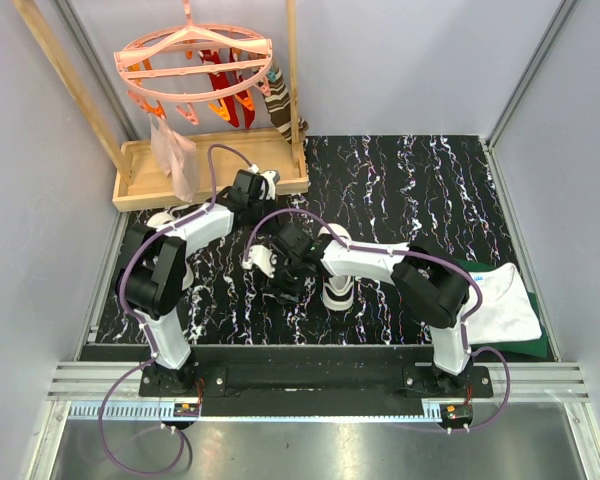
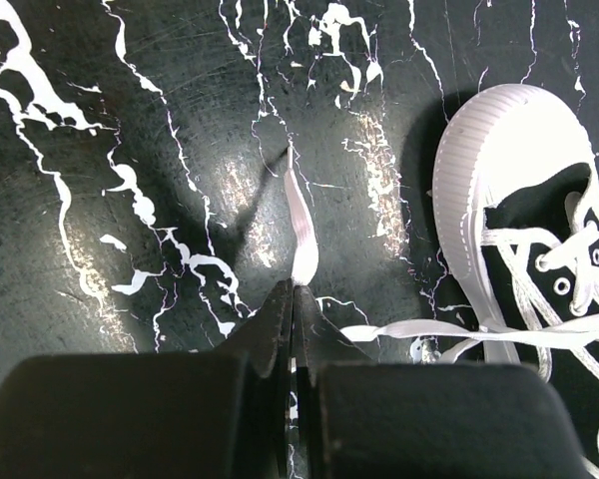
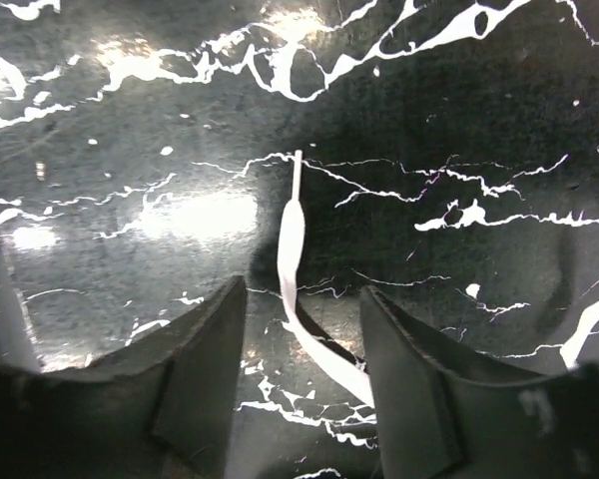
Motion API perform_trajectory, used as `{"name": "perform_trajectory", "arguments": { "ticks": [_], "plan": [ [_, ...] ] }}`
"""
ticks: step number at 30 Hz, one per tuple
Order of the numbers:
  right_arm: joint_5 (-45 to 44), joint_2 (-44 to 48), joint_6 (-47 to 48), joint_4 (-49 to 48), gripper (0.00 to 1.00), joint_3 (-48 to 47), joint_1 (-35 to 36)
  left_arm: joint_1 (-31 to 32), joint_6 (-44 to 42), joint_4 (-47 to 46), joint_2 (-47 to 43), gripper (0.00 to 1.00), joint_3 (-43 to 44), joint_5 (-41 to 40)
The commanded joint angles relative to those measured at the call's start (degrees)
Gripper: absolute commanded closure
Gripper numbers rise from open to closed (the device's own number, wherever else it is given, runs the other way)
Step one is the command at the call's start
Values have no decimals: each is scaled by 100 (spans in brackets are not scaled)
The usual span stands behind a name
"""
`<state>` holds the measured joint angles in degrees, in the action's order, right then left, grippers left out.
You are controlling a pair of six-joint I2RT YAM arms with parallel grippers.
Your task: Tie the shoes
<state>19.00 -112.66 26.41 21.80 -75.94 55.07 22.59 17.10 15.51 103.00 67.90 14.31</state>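
A black sneaker point(image 1: 338, 288) with a white toe cap stands on the marbled table point(image 1: 410, 190) under my right arm. In the left wrist view a sneaker point(image 2: 509, 190) lies at the right, toe cap up, its white laces loose. My left gripper point(image 2: 295, 289) is shut on a white lace point(image 2: 301, 225); the lace end sticks out beyond the tips. It shows in the top view point(image 1: 258, 186) near the wooden tray. My right gripper point(image 3: 301, 299) is open, low over the table, with a flat white lace end point(image 3: 292, 239) lying between its jaws, untouched. It shows in the top view point(image 1: 283, 265) left of the sneaker.
A wooden tray point(image 1: 210, 172) with a post stands at the back left. A pink clip hanger point(image 1: 195, 60) and a striped sock point(image 1: 280, 100) hang above it. A folded white-and-green cloth point(image 1: 505, 300) lies at the right, by my right arm's elbow.
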Motion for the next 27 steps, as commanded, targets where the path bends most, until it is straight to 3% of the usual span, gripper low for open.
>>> {"name": "perform_trajectory", "arguments": {
  "ticks": [1, 7, 8, 11, 12, 22, 27],
  "plan": [
    [-265, -45, 162, -475, 44, 228, 65, -44, 100, -180, 45, 100, 285, 143],
    [-520, -10, 391, -589, 48, 563, 153, -35, 118, -188, 97, 100, 312, 178],
    [-573, -10, 408, -598, 53, 589, 162, -35, 118, -188, 97, 100, 312, 178],
    [-556, 77, 356, -598, 85, 616, 188, -44, 100, -197, 89, 100, 303, 239],
    [-538, 156, 234, -607, 100, 616, 180, -44, 92, -197, 71, 100, 294, 300],
    [-503, 2219, -365, 34, 100, 677, 101, -35, -435, 93, -859, 100, 145, 705],
    [-161, 2731, -733, 526, 100, 695, -538, -18, -1041, 294, -1378, 100, -127, 933]
  ]
}}
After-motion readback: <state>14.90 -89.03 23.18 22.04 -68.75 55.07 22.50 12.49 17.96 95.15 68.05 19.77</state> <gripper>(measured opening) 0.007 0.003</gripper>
